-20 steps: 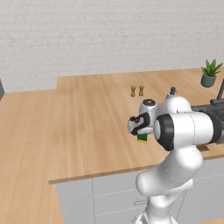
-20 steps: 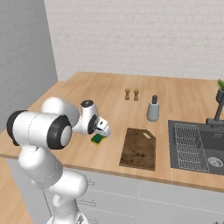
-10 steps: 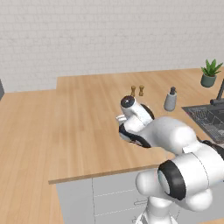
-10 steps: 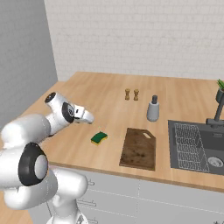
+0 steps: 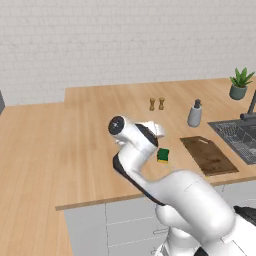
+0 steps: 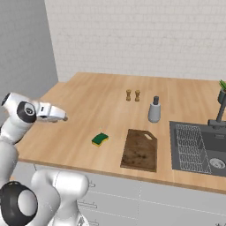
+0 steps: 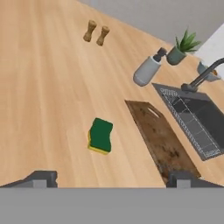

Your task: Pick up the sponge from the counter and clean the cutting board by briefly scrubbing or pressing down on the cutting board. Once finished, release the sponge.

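The sponge [image 7: 101, 135], green on top and yellow below, lies flat on the light wood counter [image 7: 48, 100], just left of the dark brown cutting board [image 7: 162, 140]. My gripper [image 7: 113, 178] hangs above and behind the sponge, open wide, with nothing between its fingertips [image 7: 41, 178]. From the right base view the gripper [image 6: 61, 117] stands well left of the sponge [image 6: 100, 139] and the cutting board [image 6: 140, 150]. From the left base view the sponge [image 5: 163, 155] lies just below the gripper [image 5: 158, 132], and the cutting board [image 5: 208, 155] is to the right.
A grey soap dispenser [image 6: 154, 110] and two small wooden shakers [image 6: 132, 95] stand behind the board. A dark sink [image 6: 198, 148] with a tap lies right of it, and a potted plant [image 5: 239, 84] sits at the far corner. The counter's front edge runs close to the board.
The gripper was down at the sponge a second ago. It has since pulled up and away to the left with open jaws, and the sponge stays lying on the counter.
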Motion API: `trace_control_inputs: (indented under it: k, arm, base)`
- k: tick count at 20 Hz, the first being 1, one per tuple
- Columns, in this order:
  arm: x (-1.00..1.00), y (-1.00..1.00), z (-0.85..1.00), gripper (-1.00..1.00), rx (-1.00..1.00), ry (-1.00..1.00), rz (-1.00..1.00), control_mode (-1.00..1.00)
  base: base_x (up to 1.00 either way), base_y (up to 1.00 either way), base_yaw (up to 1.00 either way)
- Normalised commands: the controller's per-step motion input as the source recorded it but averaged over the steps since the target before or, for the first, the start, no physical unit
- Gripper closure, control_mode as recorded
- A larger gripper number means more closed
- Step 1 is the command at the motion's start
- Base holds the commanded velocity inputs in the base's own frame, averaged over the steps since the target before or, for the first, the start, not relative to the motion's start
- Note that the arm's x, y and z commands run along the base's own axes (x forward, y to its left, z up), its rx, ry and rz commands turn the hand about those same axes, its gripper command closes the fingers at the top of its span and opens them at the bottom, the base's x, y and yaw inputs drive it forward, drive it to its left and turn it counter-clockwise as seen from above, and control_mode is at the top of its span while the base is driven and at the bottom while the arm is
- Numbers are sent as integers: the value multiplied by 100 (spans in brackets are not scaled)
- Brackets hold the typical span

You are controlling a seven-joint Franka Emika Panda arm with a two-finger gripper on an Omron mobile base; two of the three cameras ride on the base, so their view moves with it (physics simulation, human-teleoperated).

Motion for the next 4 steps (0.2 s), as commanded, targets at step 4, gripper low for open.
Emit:
trace_control_inputs:
  k: [4]
  arm:
    - [-70,-2,19,-100,-4,0,-2,-100]
  base:
    - [0,0,0]
